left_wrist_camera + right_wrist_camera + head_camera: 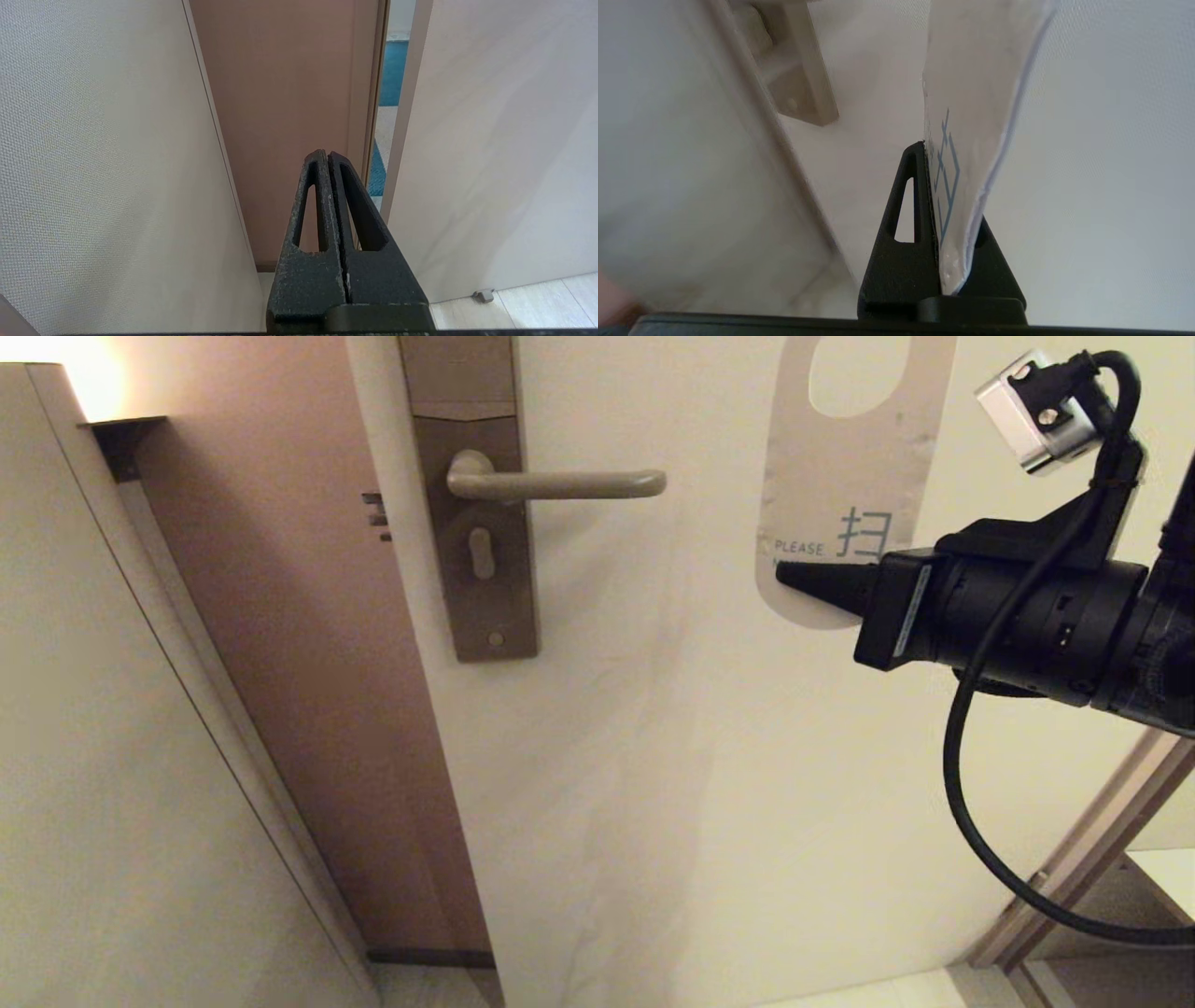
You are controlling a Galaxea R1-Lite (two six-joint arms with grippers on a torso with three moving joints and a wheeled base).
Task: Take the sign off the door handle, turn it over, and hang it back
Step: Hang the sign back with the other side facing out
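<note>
Far left a wall (112, 756) with a lit lamp glow at its top, then the brown door edge (308, 691). Left claw (328, 161) only in its wrist view, clenched on nothing, pointing at the door gap. Door handle (560, 483) level on its lock plate (485, 569), bare, rounded end pointing right. Right of it, off the handle and well apart, the sign (840, 476) held up against the white door (653, 756), white side showing "PLEASE", oval hole at top. Right claw (794, 577) grasping the sign's lower end, arm coming in from the right
</note>
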